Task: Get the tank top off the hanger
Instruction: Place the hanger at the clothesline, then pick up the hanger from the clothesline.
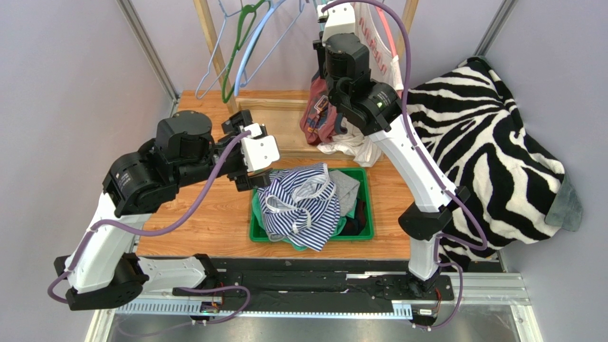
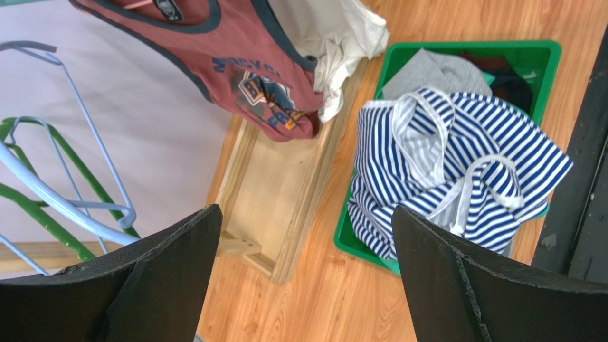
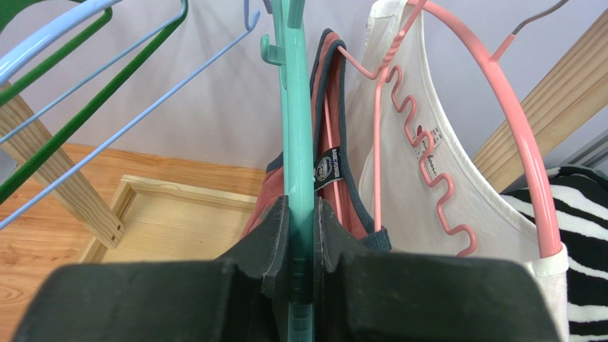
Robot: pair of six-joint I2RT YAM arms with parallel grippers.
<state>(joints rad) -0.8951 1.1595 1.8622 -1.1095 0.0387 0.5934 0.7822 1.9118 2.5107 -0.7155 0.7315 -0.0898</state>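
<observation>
Between the jaws of my right pincer (image 3: 300,214) the teal hanger (image 3: 296,107) is clamped flat, seen edge-on and rising straight away from the fingertips. The red tank top (image 3: 330,142) I have to strip off a pink hanger hangs just past them, on the right side of the teal hanger. Its straps loop over the pink hanger above the grip and its body drops below my pincer, so its long axis runs top to bottom. My left pincer (image 2: 303,214) stands wide apart and holds nothing. From there the red top lies ahead and up, beyond the fingertips, its hem bunched above the wooden rack base (image 2: 278,185). Since the right arm is taken up with the teal hanger, I judge the left is the one free to pull the cloth down and off, though it has a reach to make first. Right of my left pincer and below it sits the green bin (image 2: 464,48), with a blue-striped top (image 2: 457,164) heaped in it. Beside the red top, further right of my clamped pincer, a white tank top (image 3: 442,185) hangs on a pink hanger (image 3: 521,142) — near enough to snag. Bare blue and green hangers (image 3: 85,121) hang off to the left. The surface (image 2: 342,306) is wood-grained, the walls pale lilac, and a zebra blanket (image 1: 492,142) is draped at the far right.
</observation>
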